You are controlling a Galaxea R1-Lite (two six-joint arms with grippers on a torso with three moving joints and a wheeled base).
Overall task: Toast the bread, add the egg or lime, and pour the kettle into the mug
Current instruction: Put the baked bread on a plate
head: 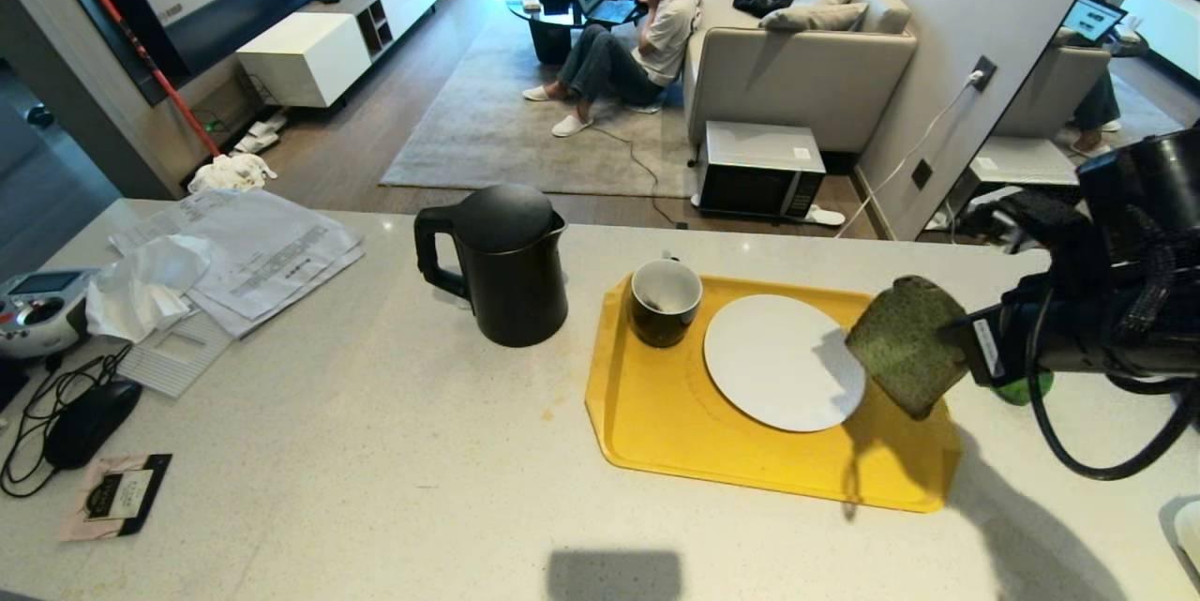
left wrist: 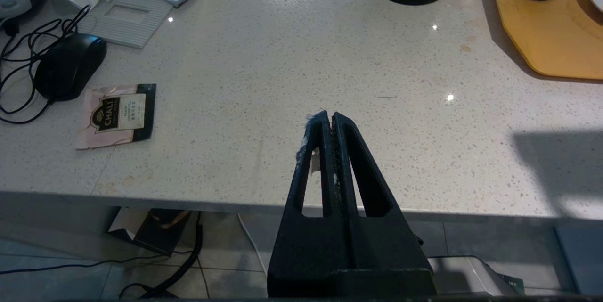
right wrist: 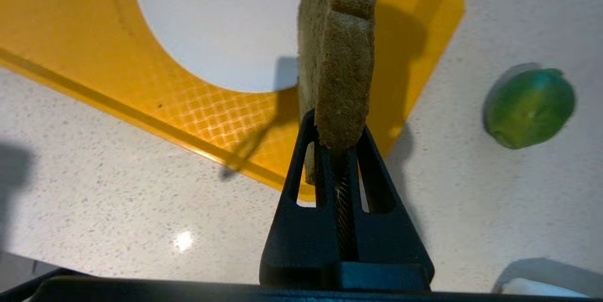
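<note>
Bread [head: 906,345], greenish with a brown crust, gripped edge-on in the jaws of the right gripper [right wrist: 337,144], lifted above the right end of the yellow tray [head: 656,413], partly over the white plate [head: 783,362]. Mug [head: 665,301] standing on the tray's far left corner, beside the plate. Black kettle [head: 506,263] on the table [head: 375,451] just left of the tray. Lime [right wrist: 530,108] lying on the table right of the tray. Left gripper [left wrist: 330,120] hovering low at the table's near edge, well left of the tray, jaws pressed together, empty.
</note>
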